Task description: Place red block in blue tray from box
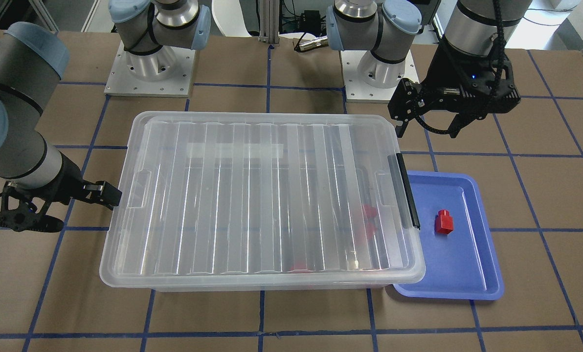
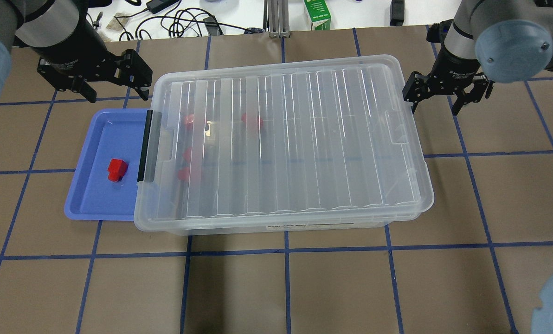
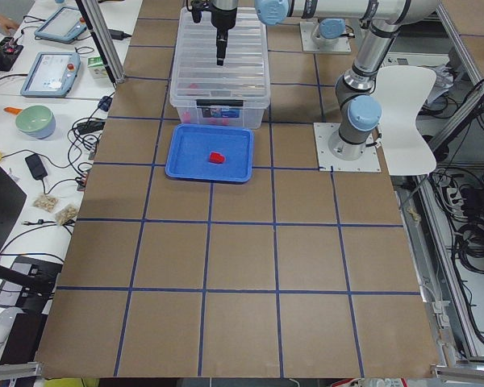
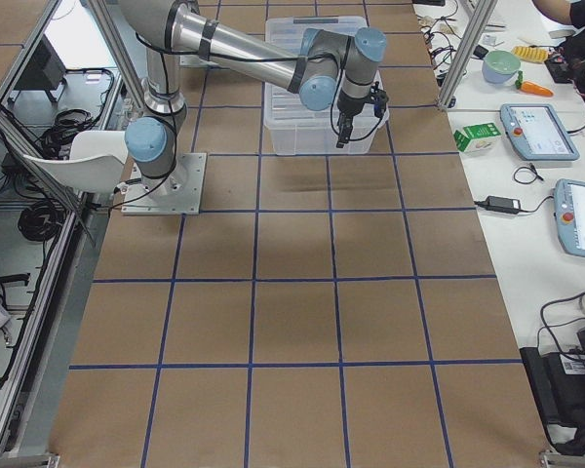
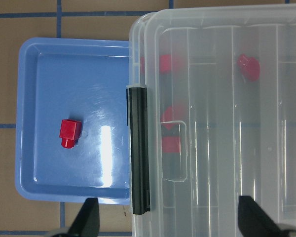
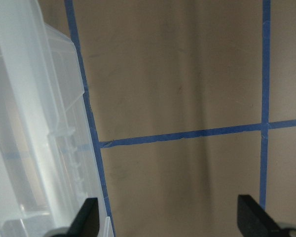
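Red block (image 2: 117, 169) lay flat in blue tray (image 2: 85, 200), approx mid-tray, touching nothing else. Tray sat on desk (image 2: 304, 278) at latch end of box (image 2: 397, 204), one tray edge tucked under box rim. Box lid (image 2: 281, 139) on; black latch bar (image 2: 145, 146) along the short side next to tray. Several more red blocks (image 2: 190, 121) visible through lid, blurred, mostly near latch end. Left pincer (image 2: 116, 93) hung above tray's far edge by box corner, jaws wide apart, holding nothing. Right pincer (image 2: 434, 104) beside box's opposite short side, over bare desk, jaws also wide, empty.
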{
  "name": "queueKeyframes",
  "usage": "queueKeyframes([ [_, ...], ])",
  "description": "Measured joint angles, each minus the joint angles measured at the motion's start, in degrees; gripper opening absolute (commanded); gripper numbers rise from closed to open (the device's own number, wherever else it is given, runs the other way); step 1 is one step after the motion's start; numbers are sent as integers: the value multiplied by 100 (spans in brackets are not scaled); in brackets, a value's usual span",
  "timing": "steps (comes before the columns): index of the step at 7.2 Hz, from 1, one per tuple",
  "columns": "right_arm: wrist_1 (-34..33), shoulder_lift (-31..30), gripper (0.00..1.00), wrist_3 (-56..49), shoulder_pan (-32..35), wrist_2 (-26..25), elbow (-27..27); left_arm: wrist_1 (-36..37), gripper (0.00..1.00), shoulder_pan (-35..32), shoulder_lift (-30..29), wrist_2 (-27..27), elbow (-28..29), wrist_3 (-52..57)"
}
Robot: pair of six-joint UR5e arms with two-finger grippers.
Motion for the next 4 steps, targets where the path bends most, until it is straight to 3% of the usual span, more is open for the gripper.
queueKeyframes([
  [4, 107, -538, 100, -341, -80, 2, -440, 0, 100, 0, 5, 3, -1, 0],
])
